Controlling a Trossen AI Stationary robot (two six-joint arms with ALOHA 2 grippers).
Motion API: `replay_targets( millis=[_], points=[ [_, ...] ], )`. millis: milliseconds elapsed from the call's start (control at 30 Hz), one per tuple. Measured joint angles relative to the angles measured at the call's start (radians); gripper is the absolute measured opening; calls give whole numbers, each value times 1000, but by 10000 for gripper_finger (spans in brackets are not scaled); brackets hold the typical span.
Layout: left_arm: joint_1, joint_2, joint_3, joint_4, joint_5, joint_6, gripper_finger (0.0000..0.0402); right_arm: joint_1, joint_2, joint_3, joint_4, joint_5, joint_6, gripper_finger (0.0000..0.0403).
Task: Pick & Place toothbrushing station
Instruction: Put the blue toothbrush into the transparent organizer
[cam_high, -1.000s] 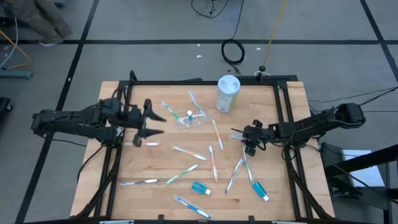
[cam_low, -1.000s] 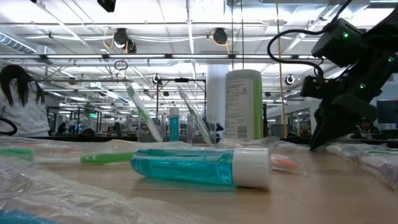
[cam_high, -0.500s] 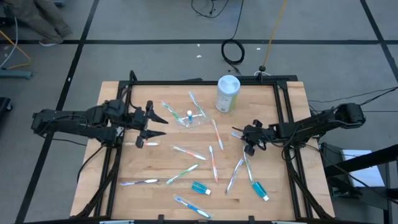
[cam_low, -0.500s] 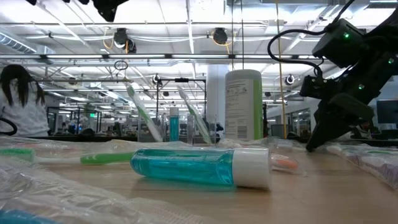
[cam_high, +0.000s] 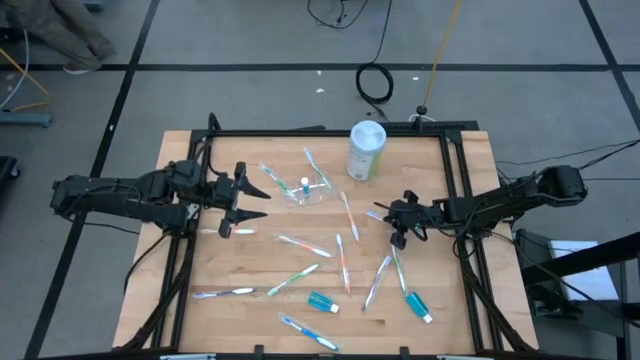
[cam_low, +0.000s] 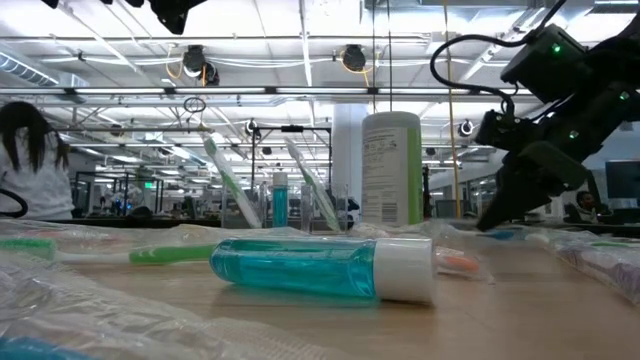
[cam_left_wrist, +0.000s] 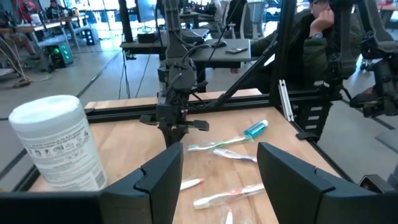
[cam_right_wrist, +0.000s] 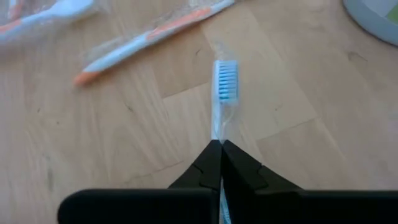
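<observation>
My right gripper (cam_high: 393, 222) is low over the right part of the table, shut on a clear-wrapped toothbrush with blue bristles (cam_right_wrist: 226, 79). The clear cup (cam_high: 306, 190) stands at the far middle with two toothbrushes (cam_low: 225, 180) and a small tube in it. Several more wrapped toothbrushes (cam_high: 300, 245) and two blue toothpaste tubes (cam_high: 322, 303) (cam_high: 417, 305) lie flat on the wood. At the table's left my left gripper (cam_high: 252, 200) hangs open above the wood, holding nothing. My right gripper pinches the toothbrush's neck (cam_right_wrist: 217, 132), just behind the bristle head, between its two fingertips (cam_right_wrist: 208, 158), wrapper and all. The fingers slant down from the table's right side and lie along the brush. Its head sticks out beyond them; its handle is hidden under the gripper.
A tall white-and-green canister (cam_high: 366, 150) stands at the far edge, right of the cup. A black frame (cam_high: 455, 170) borders the table. People sit in the room beyond (cam_left_wrist: 323, 37). A wrapped orange-and-white toothbrush lies between the cup and my right gripper.
My right gripper has shut its fingers on the blue-bristled toothbrush and has tipped a little while staying in place.
</observation>
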Motion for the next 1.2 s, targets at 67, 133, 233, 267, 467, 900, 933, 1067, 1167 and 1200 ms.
replay_targets(
  millis=[67,133,233,267,467,900,933,1067,1167,1200],
  points=[
    [0,0,0,0,0,2,214,0,-4,8,-1,0,-5,1],
    [0,0,0,0,0,3,214,0,-11,26,1,0,-22,1],
    [0,0,0,0,0,3,214,0,-30,63,3,2,-58,1],
    [0,0,0,0,0,3,214,0,-36,76,2,2,-68,1],
    [1,0,0,-2,-7,-5,214,-1,-81,131,84,71,-121,1],
    [1,0,-1,-54,-43,-43,214,-5,-82,131,373,102,-278,0],
    [0,0,-1,-59,-77,-55,214,-5,-82,130,367,101,-267,0],
    [0,29,-1,-97,-312,-133,214,-5,-82,130,364,101,-237,0],
    [2,54,-2,-113,-483,-170,214,-5,-82,130,359,101,-238,0],
    [2,61,-2,-118,-514,-169,214,-5,-82,130,359,101,-240,0]
  ],
)
